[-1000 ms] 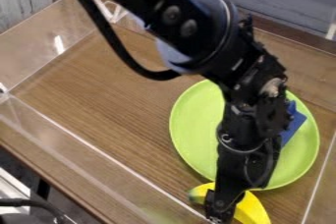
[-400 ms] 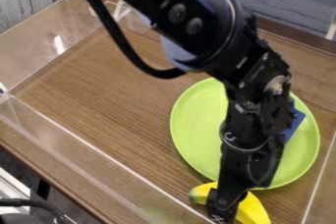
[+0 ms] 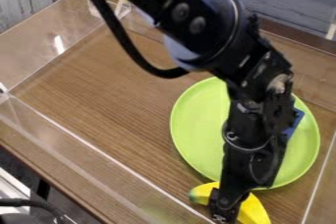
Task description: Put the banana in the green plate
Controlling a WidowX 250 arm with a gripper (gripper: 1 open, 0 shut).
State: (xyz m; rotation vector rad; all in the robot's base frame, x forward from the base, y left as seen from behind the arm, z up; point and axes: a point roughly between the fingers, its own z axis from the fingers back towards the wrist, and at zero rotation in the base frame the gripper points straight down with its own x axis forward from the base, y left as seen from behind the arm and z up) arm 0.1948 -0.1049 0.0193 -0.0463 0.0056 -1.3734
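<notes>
Banana first: the small, smooth, bright yellow curved toy banana [image 3: 237, 206] lay on the brown wood-grain bench [image 3: 105, 90] at the bottom edge of the view, just outside the near rim of the large round lime-green plate [image 3: 199, 120]. It was not on the plate; whether its end touched the rim you could not tell, because the arm covered that spot.

Your black robot arm [image 3: 197, 31] reached in from the upper left and bent down over the plate, so its lower links hid much of the plate's middle. The claw [image 3: 223, 203] pointed straight down at the banana, with its dark fingers [image 3: 218, 204] standing wide on either side of the fruit's middle. You had the jaws spread, not clamped; nothing was lifted, and the banana rested on the bench between and below them.

Behind the arm, at the plate's far right rim, a corner of a blue block [image 3: 298, 120] showed; most of it was hidden, so you could not see how it lay.

Clear plastic walls [image 3: 46, 135] ringed the bench, with one pane along the near left side and another at the back.
</notes>
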